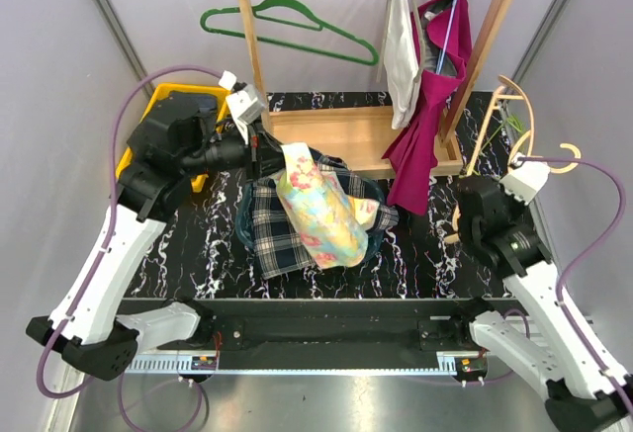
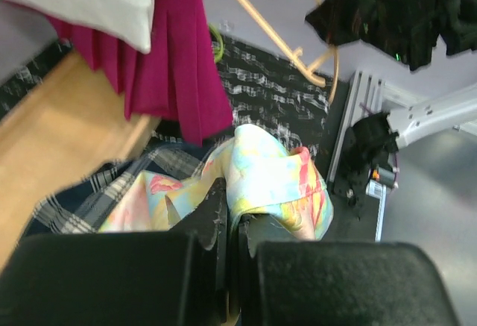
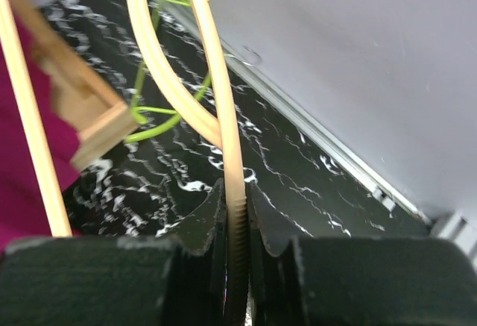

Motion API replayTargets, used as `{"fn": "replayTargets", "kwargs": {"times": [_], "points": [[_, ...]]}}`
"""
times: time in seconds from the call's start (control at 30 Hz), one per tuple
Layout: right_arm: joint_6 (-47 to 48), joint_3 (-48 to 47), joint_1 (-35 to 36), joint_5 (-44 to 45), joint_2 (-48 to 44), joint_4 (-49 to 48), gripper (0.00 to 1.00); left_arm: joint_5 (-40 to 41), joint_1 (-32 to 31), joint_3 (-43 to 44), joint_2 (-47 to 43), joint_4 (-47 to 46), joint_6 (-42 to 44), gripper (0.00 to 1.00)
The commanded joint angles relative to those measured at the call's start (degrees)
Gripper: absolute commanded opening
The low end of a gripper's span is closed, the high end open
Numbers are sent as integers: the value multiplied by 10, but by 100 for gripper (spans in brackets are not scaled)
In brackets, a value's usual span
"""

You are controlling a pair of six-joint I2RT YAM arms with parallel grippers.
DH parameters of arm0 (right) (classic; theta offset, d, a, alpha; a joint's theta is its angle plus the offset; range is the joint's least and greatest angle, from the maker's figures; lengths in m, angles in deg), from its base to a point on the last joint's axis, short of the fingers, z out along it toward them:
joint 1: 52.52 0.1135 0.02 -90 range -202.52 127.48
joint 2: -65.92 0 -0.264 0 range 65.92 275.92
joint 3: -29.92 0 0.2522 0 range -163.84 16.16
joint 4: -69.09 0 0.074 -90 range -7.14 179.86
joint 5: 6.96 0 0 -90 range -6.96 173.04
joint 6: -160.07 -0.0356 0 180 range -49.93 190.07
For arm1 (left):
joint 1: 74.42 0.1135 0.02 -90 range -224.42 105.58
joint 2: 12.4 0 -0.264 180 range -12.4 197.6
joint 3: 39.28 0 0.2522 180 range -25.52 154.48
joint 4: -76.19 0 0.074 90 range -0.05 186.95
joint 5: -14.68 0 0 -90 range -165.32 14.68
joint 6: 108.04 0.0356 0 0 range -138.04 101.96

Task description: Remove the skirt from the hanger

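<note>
Left claw (image 2: 229, 214): the fingers are closed almost fully and pinch a fold of the floral skirt (image 2: 276, 169) at its upper edge. From this claw, the skirt's long axis runs out past the fingertips and down toward the near table edge, draped over a plaid garment (image 1: 272, 229).

Right claw (image 3: 235, 207): it is closed on the thin shaft of the pale hanger (image 3: 220, 117), which extends straight ahead of its fingertips. The skirt lies well apart from this claw, off to its left. No fabric shows on the hanger in the right wrist view, so judge the separation complete or nearly so.

The left arm is much the nearer to the skirt, so any coming move of the skirt depends on that pinch alone. Keep the hanger clear of the magenta garment (image 1: 420, 145), which hangs to the right claw's left.
</note>
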Motion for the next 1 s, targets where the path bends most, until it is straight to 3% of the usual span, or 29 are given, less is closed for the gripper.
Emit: {"fn": "replayTargets", "kwargs": {"times": [0.0, 0.07, 0.1, 0.23, 0.27, 0.3, 0.37, 0.5, 0.57, 0.83, 0.9, 0.93, 0.97], "points": [[-28, 12, -149, -82, 33, -78, 0, 6, -4, -42, -18, -33, 8, 0], [-20, 17, -213, -145, 52, -105, 8, 22, -6, -66, -19, -32, 26, 0], [-21, 13, -254, -201, 62, -106, 21, 29, -6, -75, -19, -32, 34, 0], [-33, -30, -265, -256, 116, -89, 32, 51, -6, -120, -13, -19, 85, 12], [-35, -38, -265, -264, 121, -79, 35, 59, -6, -127, -11, -15, 93, 25], [-33, -50, -265, -286, 124, -79, 37, 66, -6, -134, -10, -11, 99, 32], [-36, -53, -265, -308, 121, -79, 40, 93, -6, -152, -7, -9, 123, 34], [-35, -44, -265, -378, 103, -86, 42, 138, -4, -166, 11, -6, 153, 34], [-31, -45, -265, -399, 99, -82, 50, 163, -2, -157, 29, -8, 160, 34], [-13, -149, -265, -516, 61, -116, 58, 329, 31, -55, 109, -92, 207, 16], [-15, -211, -265, -562, 84, -145, 58, 393, 32, -31, 141, -112, 218, 19], [-20, -235, -265, -574, 98, -149, 58, 408, 31, -31, 150, -117, 241, 28], [-29, -283, -265, -588, 113, -155, 58, 422, 29, -29, 167, -117, 247, 31]]}}
